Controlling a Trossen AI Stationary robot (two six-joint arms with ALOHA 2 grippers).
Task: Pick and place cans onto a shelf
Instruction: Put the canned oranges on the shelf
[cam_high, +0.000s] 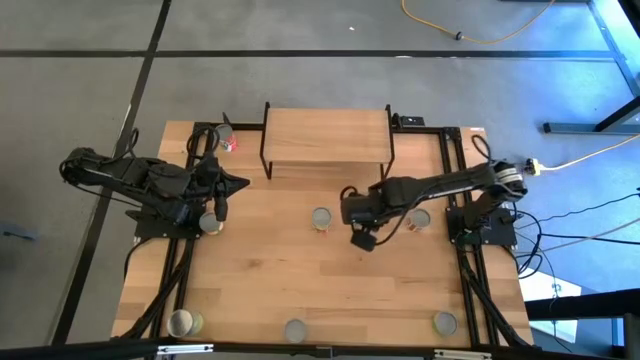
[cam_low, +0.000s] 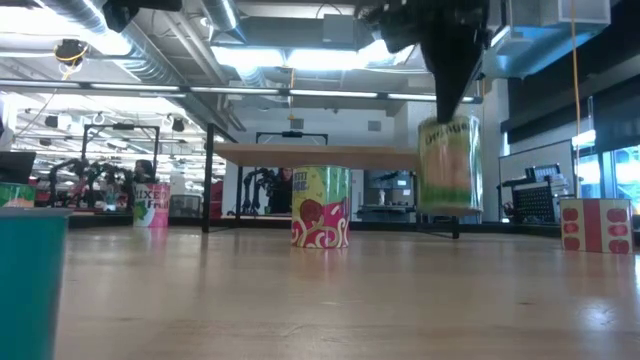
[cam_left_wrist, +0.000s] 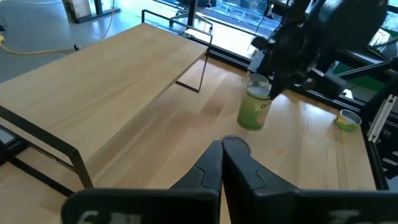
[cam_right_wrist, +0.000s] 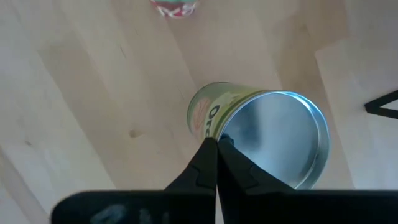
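The right gripper (cam_right_wrist: 217, 144) fingers pinch only the green can's (cam_right_wrist: 261, 137) rim, lifted off the tabletop (cam_high: 260, 270). That thin hold could slip toward the shelf (cam_high: 325, 135) at twelve o'clock. Left gripper (cam_left_wrist: 222, 152) fingers are clenched, empty.

We see two arms, both matt black: the left arm (cam_high: 140, 180) and the right arm (cam_high: 440, 185), built of rounded joint housings and slim links. Black cables trail from each base. The fingers (cam_left_wrist: 239, 165) are dark, smooth, tapering wedges with flat inner faces and a blunt tip.
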